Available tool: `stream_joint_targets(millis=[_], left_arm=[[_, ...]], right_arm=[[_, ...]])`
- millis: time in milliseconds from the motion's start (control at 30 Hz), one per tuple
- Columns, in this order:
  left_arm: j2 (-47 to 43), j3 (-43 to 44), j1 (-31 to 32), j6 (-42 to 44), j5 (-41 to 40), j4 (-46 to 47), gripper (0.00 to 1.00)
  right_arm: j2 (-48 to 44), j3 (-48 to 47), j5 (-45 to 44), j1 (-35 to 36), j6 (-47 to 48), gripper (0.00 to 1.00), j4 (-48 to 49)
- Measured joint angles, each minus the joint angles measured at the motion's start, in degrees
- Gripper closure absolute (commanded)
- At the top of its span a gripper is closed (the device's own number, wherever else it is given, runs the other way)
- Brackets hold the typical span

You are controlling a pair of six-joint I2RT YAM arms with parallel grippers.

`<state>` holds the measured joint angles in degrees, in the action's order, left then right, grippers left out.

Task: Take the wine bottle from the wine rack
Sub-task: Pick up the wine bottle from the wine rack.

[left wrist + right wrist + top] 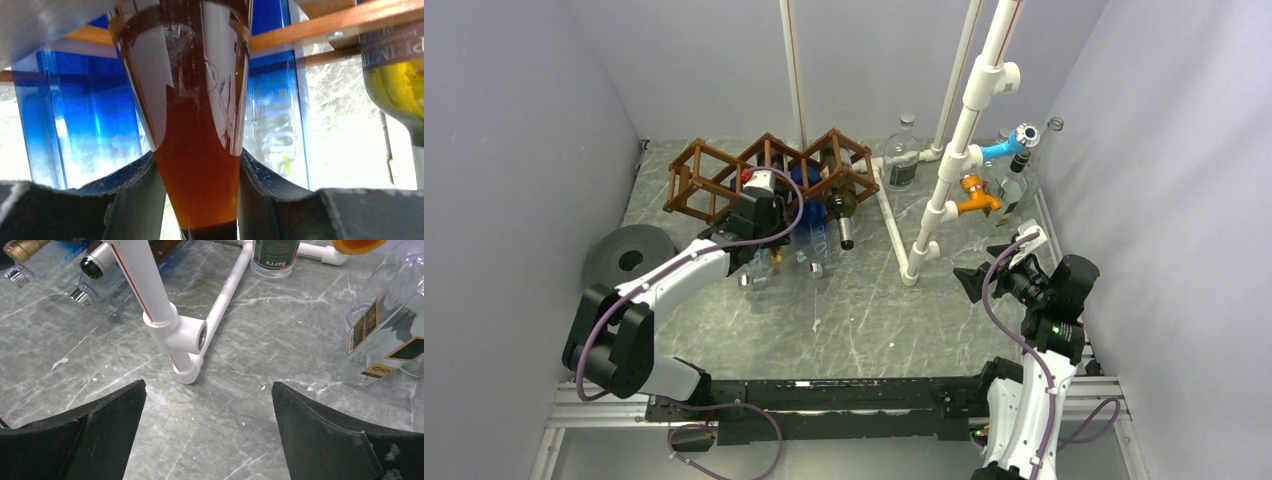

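Left gripper [197, 172] is pinched on the tapering neck of the amber wine bottle [192, 90], fingers pressed to both sides. The neck is judged chosen because it juts toward the near side, out of the wine rack [714, 178]. The bottle is lodged in the rack at far left of the table [854, 320]; the exact cell cannot be told. A blue bottle [75, 125] is seen behind it. Right gripper [207, 405] is spread wide and empty at near right, likely parked clear.
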<state>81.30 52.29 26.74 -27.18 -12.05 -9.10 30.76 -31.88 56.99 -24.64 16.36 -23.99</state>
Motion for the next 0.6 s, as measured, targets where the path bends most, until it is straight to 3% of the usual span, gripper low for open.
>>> stream_joint_targets(millis=[600], left_arm=[[-13.5, -7.2, 1.0, 2.1, 4.0, -6.9, 1.00]], right_arm=[[0.0, 0.0, 0.0, 0.0, 0.2, 0.00, 0.0]])
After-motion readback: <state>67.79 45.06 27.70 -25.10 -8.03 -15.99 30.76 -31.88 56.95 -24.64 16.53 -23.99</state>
